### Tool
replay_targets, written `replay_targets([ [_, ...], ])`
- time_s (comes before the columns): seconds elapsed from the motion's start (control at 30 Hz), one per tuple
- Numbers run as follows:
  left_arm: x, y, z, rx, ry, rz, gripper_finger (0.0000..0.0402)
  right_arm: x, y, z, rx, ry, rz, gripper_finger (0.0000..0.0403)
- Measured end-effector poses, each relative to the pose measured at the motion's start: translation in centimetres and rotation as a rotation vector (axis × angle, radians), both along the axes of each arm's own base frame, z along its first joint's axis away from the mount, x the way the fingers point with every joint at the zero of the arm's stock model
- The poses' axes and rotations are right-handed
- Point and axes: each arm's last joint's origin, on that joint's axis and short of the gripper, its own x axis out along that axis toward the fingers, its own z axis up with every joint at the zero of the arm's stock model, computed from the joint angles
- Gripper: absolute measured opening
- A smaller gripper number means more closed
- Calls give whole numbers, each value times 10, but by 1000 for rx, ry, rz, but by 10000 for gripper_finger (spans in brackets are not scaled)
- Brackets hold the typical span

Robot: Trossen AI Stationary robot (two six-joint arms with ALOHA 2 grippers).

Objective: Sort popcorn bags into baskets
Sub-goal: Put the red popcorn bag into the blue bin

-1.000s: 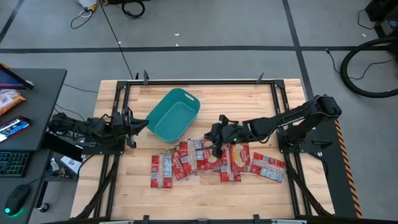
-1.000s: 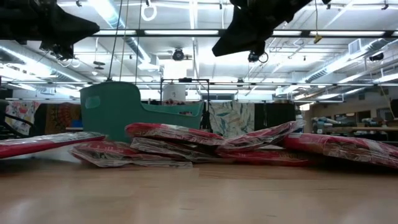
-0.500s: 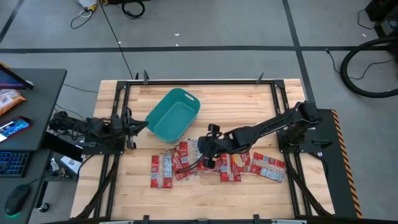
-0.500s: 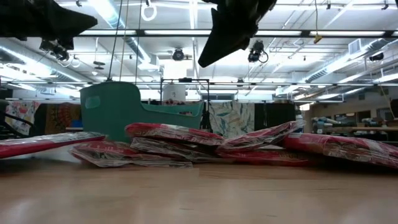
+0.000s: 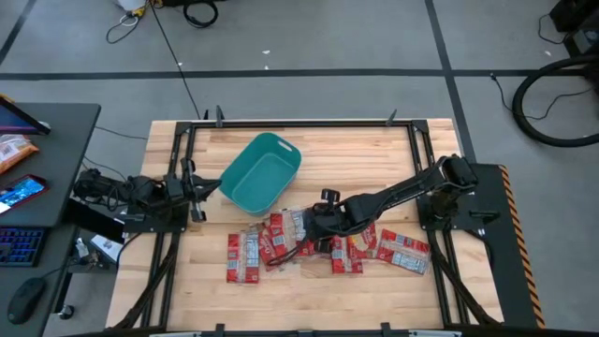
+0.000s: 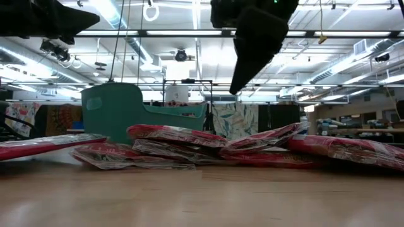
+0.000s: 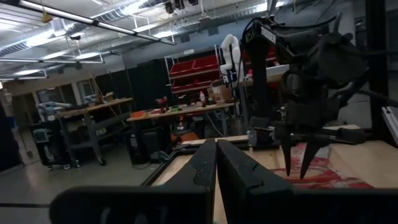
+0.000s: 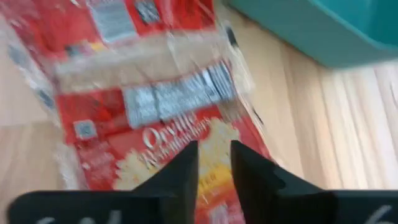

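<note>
Several red popcorn bags (image 5: 281, 241) lie flat and overlapping in a row across the table's near half, and show as a low pile (image 6: 177, 135) in the low view. The teal basket (image 5: 262, 173) stands just beyond them, left of centre, resting on its base. My right gripper (image 5: 314, 229) hangs open over the pile's middle, fingers pointing down, its tips (image 6: 235, 91) above the bags. In its wrist view a bag (image 8: 155, 99) lies under the fingers (image 8: 180, 171), with the basket's rim (image 8: 311, 31) nearby. My left gripper (image 5: 201, 187) waits shut at the left edge beside the basket.
A desk left of the table holds a keyboard, a phone and an orange snack packet (image 5: 14, 150). Dark frame rails run along the table's left and right sides. Bare wood (image 5: 309, 300) lies between the bags and the near edge.
My right gripper has moved slightly toward the table's near edge, out over the middle of the bag pile, and has come down toward the bags. The bags and the basket have stayed where they were.
</note>
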Motion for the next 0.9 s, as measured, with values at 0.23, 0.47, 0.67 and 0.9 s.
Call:
replay_targets([
  [0.23, 0, 3, 0, -1, -2, 32, 18, 0, 17, -3, 48, -2, 67, 197],
  [0.47, 1, 3, -1, -3, 11, 35, 18, 15, 61, -27, -36, 84, 207, 206],
  [0.67, 2, 3, -1, -21, 11, 32, 18, 24, 90, -36, -175, 232, 313, 207],
  [0.9, 2, 3, -1, -21, 11, 31, 18, 21, 92, -43, -147, 349, 299, 235],
])
